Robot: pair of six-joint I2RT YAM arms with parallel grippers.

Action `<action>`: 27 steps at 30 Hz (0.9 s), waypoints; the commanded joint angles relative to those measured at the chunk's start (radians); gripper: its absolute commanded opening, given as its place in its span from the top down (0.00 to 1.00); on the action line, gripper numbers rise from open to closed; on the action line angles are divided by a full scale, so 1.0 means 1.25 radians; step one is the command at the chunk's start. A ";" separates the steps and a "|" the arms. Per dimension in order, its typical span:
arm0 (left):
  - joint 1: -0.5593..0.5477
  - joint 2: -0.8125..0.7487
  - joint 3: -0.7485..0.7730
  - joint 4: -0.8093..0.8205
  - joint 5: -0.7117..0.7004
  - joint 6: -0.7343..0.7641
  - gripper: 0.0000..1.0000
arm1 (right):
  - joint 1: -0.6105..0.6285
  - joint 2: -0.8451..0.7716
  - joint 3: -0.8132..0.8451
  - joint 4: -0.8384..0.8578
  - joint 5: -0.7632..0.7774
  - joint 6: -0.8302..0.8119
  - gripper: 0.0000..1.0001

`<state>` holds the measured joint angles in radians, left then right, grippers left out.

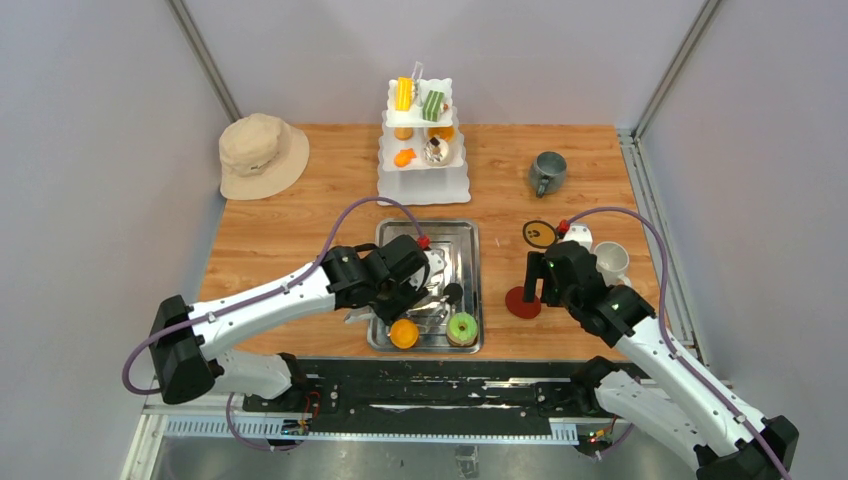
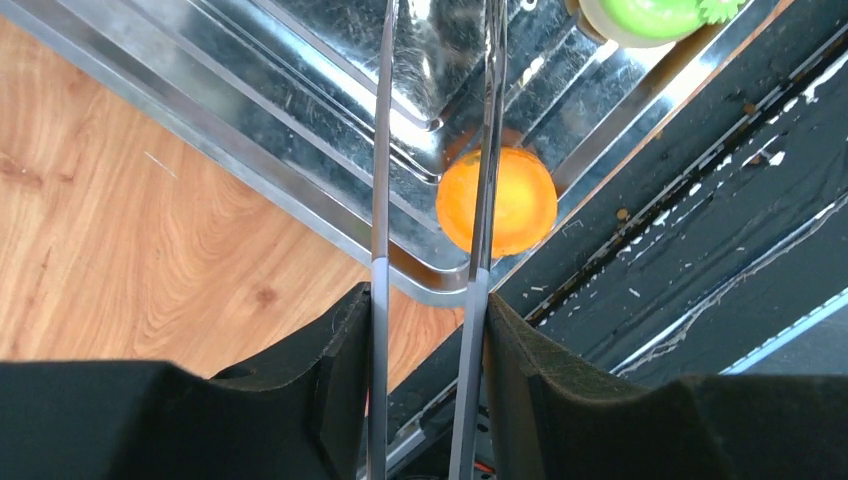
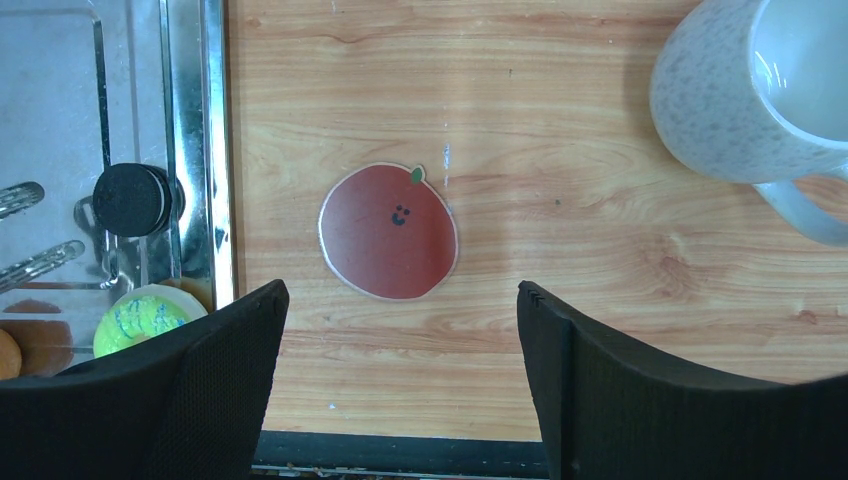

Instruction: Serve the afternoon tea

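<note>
Pinching metal tongs (image 2: 380,150) apparently over the orange pastry (image 2: 522,200), left jaws clamp; right jaws gape above red coaster (image 3: 388,232).

The top camera is looking down from above and behind, taking in the whole table (image 1: 290,230). Both wrist cameras are looking down from close up, sharing the tray (image 2: 300,160) and its green donut (image 3: 140,320).

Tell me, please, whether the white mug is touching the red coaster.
Apart. The right wrist view shows bare wood between the white mug and the red coaster.
</note>
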<state>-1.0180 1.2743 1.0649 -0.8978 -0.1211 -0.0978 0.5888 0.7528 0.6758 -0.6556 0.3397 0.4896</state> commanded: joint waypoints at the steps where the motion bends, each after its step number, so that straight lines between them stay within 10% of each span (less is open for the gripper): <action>1: -0.003 0.007 -0.006 0.005 0.035 0.028 0.55 | 0.006 0.002 -0.003 0.005 -0.003 -0.001 0.16; 27: -0.001 0.106 -0.005 0.090 0.014 0.033 0.51 | 0.006 -0.002 -0.009 0.006 -0.002 -0.004 0.16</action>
<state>-1.0180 1.3762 1.0351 -0.8307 -0.0921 -0.0624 0.5888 0.7605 0.6758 -0.6548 0.3389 0.4896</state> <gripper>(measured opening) 0.496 0.837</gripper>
